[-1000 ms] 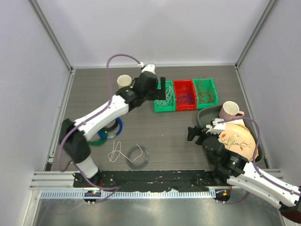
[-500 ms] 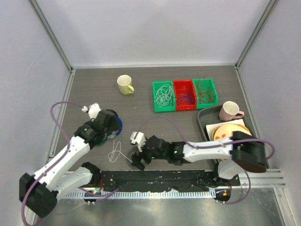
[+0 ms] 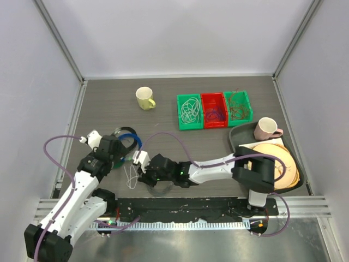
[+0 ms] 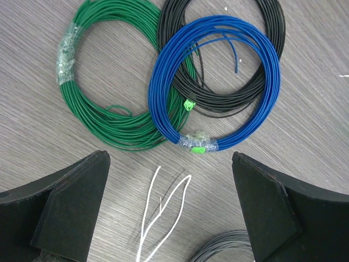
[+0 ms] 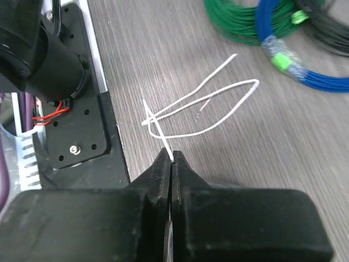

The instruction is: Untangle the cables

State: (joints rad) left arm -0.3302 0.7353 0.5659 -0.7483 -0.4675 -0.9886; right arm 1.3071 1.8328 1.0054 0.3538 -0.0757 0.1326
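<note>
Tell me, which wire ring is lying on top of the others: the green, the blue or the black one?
The blue ring. Where the rings overlap, it crosses over both the green ring and the black ring.

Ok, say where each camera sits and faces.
Top: above and behind, looking down on the table; left arm, right arm show.
Left wrist: looks down at coils; left end effector open.
Right wrist: looks low along table; right end effector shut on white cable.
Both wrist views share that cable and the blue coil.
</note>
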